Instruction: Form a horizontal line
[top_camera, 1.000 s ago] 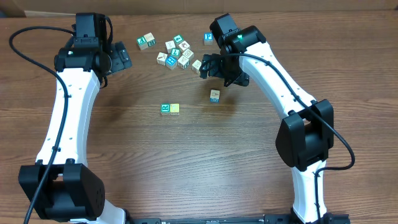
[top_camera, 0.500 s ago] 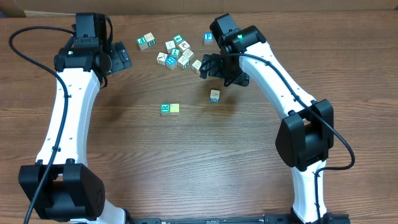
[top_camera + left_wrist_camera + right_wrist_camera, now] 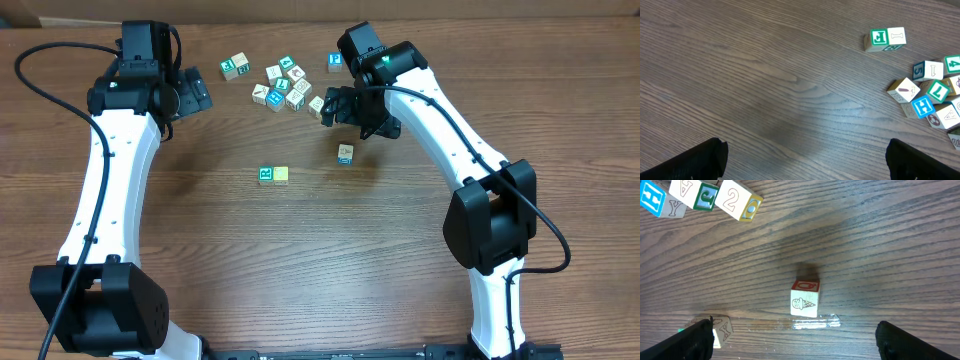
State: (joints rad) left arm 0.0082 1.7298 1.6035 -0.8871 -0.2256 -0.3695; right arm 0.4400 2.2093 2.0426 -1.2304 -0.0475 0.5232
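The right gripper hung slack-jawed and empty near a lone cube, which lay ahead between its fingers in the wrist view. The left gripper, just as wide and empty, sat toward the far left of the bench. Nothing had moved in the last second. Mid-bench, the horizontal line was only two touching cubes, so the job looked stalled. The pile lay by the far edge.
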